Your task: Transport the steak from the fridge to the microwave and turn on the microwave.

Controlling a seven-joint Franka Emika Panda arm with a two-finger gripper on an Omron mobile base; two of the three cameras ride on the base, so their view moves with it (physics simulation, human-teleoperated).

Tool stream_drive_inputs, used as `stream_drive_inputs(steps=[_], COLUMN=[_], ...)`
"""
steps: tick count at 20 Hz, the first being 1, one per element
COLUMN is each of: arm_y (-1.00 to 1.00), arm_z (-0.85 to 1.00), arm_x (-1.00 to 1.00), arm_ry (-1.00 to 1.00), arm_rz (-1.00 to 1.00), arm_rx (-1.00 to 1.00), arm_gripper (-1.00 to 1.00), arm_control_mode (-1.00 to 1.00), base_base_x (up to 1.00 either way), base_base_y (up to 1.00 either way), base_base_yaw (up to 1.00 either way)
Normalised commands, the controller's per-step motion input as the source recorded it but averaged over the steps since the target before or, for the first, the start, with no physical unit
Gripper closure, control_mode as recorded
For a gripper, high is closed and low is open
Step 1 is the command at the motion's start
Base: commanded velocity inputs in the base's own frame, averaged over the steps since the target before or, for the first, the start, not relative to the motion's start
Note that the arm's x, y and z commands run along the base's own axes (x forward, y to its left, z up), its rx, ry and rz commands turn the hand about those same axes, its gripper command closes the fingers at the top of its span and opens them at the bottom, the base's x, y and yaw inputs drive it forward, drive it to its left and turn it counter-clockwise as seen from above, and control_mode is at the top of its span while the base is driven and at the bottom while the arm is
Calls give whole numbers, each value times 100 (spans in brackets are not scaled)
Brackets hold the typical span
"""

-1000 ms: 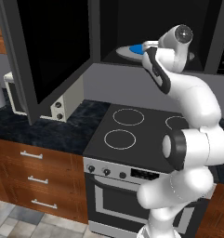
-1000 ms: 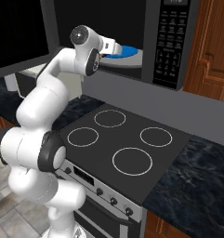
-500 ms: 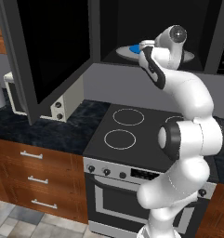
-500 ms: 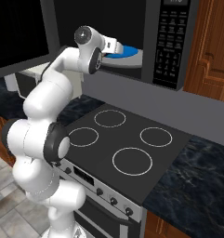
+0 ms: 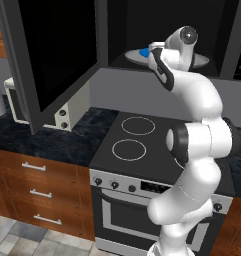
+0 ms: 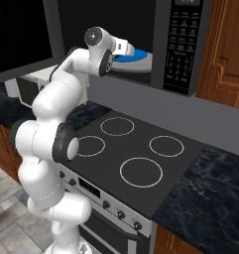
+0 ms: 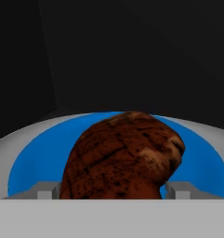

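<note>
The brown steak (image 7: 122, 155) sits between my gripper's (image 7: 111, 190) fingers, just above a blue plate (image 7: 34, 162) on the grey turntable (image 7: 6, 144) inside the microwave's black cavity. In the base views my gripper (image 5: 154, 50) (image 6: 125, 48) reaches into the open microwave (image 6: 183, 44) at the edge of the blue plate (image 5: 143, 52) (image 6: 136, 55). The dark glass microwave door (image 5: 52, 55) stands swung open to the left. The steak fills the space between the two fingers, which press on its sides. The fridge is out of view.
A black cooktop (image 5: 142, 140) with several ring burners lies below the microwave, over an oven with knobs. A small cream box oven (image 6: 27, 84) stands on the dark counter at the left. A wooden cabinet (image 6: 225, 54) is right of the microwave.
The hand has edged slightly further into the microwave cavity, over the blue plate. The arm's elbow has shifted a little; the door has not moved.
</note>
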Motion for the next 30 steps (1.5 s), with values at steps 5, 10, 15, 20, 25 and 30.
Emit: stream_drive_inputs(steps=[5, 10, 15, 20, 25, 30], arm_y=[-9, -1, 0, 0, 0, 0], arm_z=[-4, -17, -9, 0, 0, 4], arm_x=[20, 12, 8, 0, 0, 2], arm_ry=[0, 0, 0, 0, 0, 0], arm_rz=[0, 0, 0, 0, 0, 0], arm_rx=[0, 0, 0, 0, 0, 0], arm_gripper=[100, 100, -100, -100, -100, -100], arm_control_mode=[-100, -100, -100, -100, -100, -100], base_base_x=[0, 0, 0, 0, 0, 0], base_base_y=[0, 0, 0, 0, 0, 0], base_base_yaw=[0, 0, 0, 0, 0, 0])
